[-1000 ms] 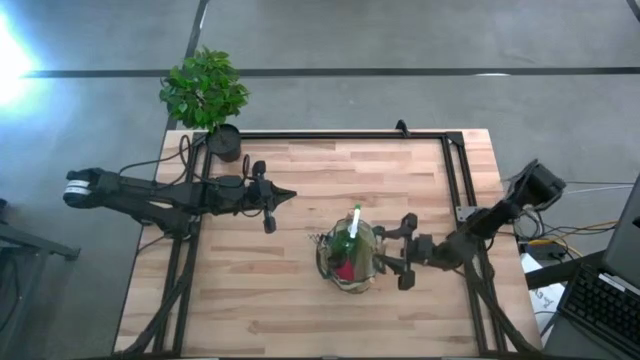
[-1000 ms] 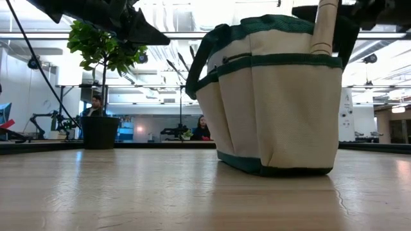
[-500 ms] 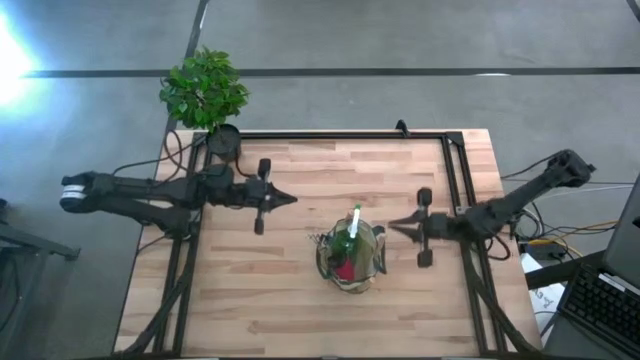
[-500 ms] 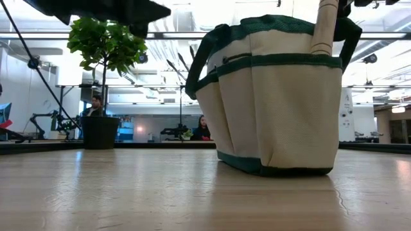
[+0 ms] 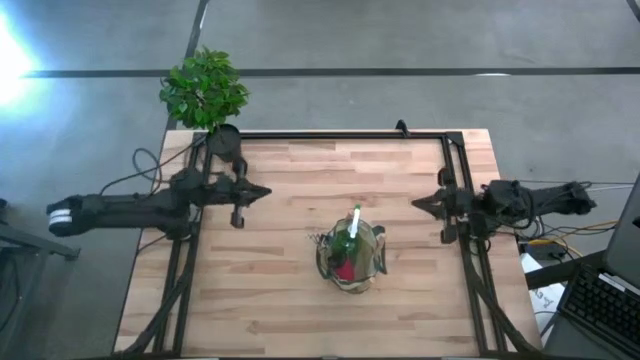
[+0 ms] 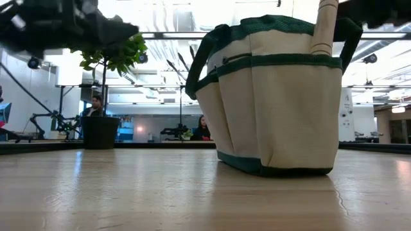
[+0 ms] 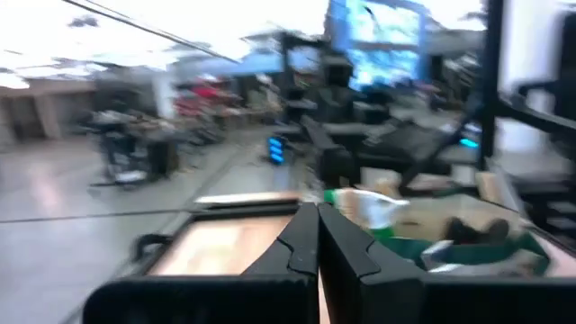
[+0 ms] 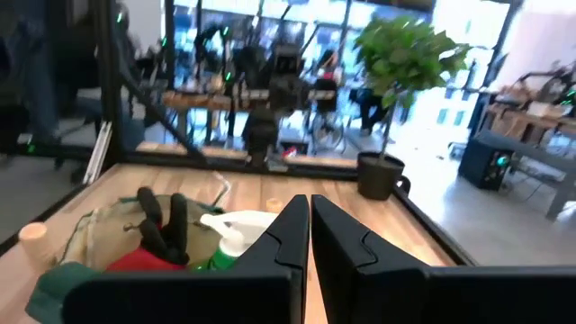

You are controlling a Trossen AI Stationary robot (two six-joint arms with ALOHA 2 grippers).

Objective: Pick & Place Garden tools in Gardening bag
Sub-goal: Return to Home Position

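gardening bag (image 6: 276, 109) stands upright near the middle of the table (image 5: 300, 300), tan cloth with dark green trim, with a green spray bottle (image 5: 352, 235) and red glove (image 5: 344, 268) inside. i see the left gripper (image 5: 266, 191) and right gripper (image 5: 416, 203) each shut, far from each other, apart from it.

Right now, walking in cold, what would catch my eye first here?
The tan gardening bag near the middle of the table, stuffed full: a green spray bottle and a red glove show at its mouth. A leafy potted plant stands at the far left corner. The left gripper and right gripper hang shut at opposite sides, tips facing inward.
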